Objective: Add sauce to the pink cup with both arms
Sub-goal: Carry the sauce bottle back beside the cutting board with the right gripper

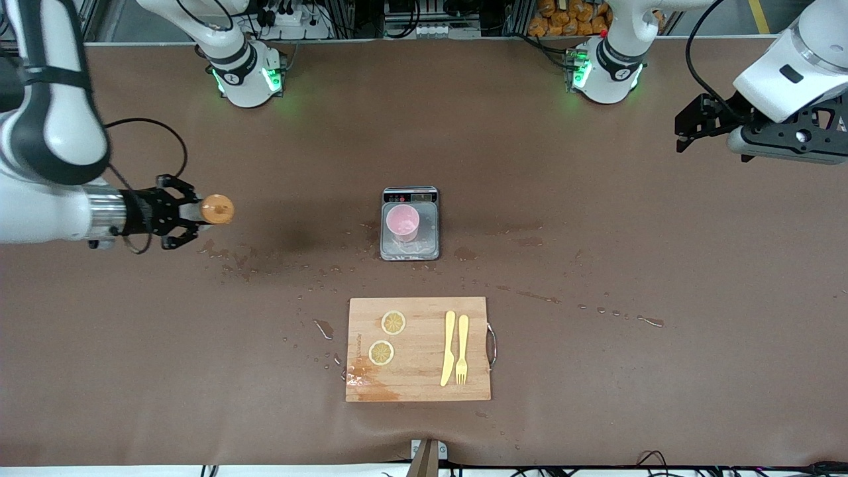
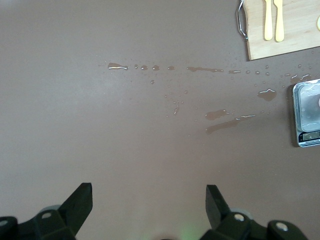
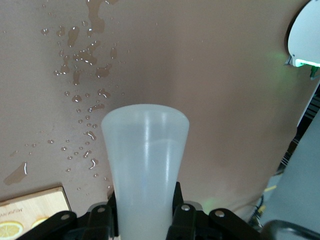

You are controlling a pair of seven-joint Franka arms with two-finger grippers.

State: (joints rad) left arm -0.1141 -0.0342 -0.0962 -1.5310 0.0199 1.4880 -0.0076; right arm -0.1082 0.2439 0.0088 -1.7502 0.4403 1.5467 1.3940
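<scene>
A: Table (image 1: 596,232) first: wet brown mat, cutting board (image 1: 417,377), then the grey scale (image 1: 411,248) with the pink cup (image 1: 403,222) standing on it.

B: And the sauce bottle (image 1: 213,209)?

A: Clamped in the right gripper (image 1: 192,212), roughly upright, well apart from the cup toward the scale's side. The left gripper (image 1: 682,129) waits with jaws wide, holding nothing.

B: So carrying is underway?

A: Seems so. Next it likely gets set down upright on the table and let go.
</scene>
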